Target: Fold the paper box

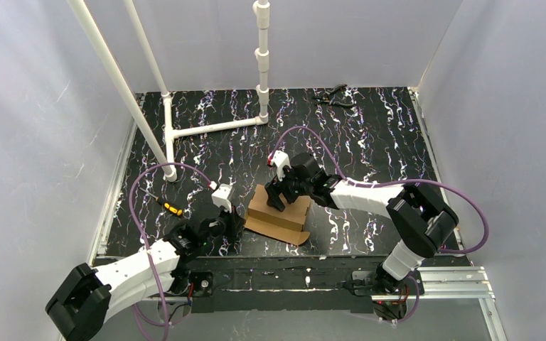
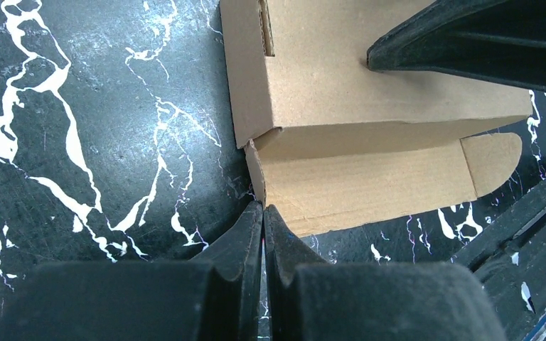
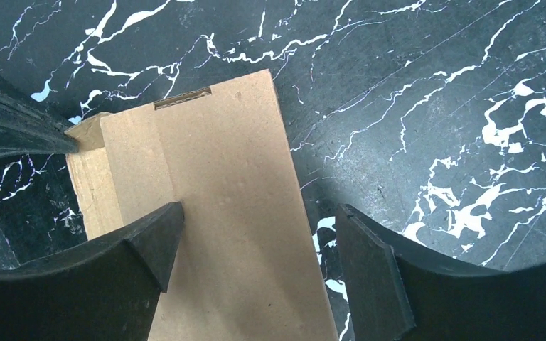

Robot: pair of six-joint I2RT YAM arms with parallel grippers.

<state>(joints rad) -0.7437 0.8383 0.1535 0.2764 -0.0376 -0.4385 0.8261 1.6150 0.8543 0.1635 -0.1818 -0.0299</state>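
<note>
The paper box lies on the black marbled table, near the front edge and between the two arms. It is part-folded: one broad panel is laid over flat, and a long flap with a rounded tab pokes out on its near side.

The left gripper has its fingers pressed together with the near flap's left end tab pinched between them. The closed tips grip the tab at the near flap's left end, probably as a stop so the box can't slide left, or to lift that flap.

The right gripper is down over the top panel with its fingers spread wide. One finger is over the cardboard and the other is off the panel's edge, above bare table. It is holding nothing. In the left wrist view that finger looks to be resting on the panel, though contact can't be confirmed – likely pinning the box down so the crease holds.

Judgement: mid-fold, with at least one wall stood up but the tab not tucked. Risk – the part-closed box skates on the smooth table if only one side pushes.
</note>
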